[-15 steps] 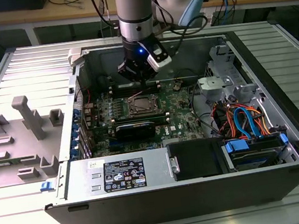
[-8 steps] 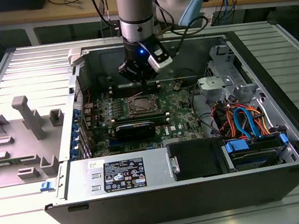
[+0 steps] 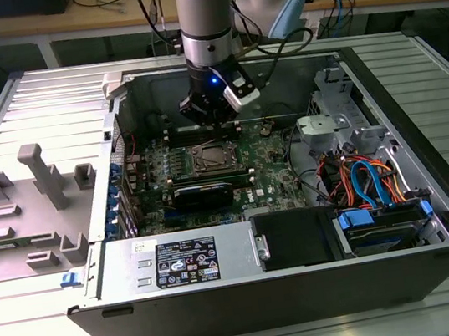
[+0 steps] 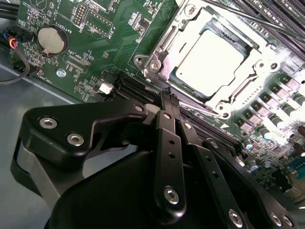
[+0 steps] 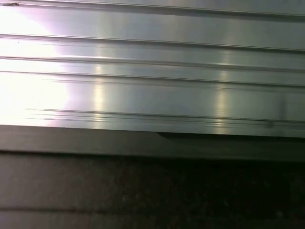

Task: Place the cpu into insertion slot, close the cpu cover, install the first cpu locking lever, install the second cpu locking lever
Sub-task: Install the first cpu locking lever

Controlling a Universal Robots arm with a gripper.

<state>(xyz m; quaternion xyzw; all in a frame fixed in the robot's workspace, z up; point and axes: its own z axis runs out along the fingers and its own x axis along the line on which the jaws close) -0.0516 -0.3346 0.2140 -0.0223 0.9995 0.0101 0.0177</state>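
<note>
In the second wrist view the cpu (image 4: 214,55) lies flat in the insertion slot (image 4: 177,76), its pale metal top showing through the square cut-out of the cpu cover (image 4: 162,50). The cover lies down over the chip. My gripper (image 4: 167,98) hovers just off one corner of the socket, its black fingers shut with nothing between them. In the exterior view the gripper (image 3: 215,119) hangs inside the open computer case, a little above and behind the insertion slot (image 3: 210,158). I cannot tell how the locking levers sit.
The green motherboard (image 3: 276,173) carries a coin battery (image 4: 51,40), long black memory slots (image 4: 281,24) and a black card (image 3: 203,194). A power supply (image 3: 180,263) and drive cables (image 3: 370,180) fill the case's front and right. A grey fixture (image 3: 39,174) stands outside, left.
</note>
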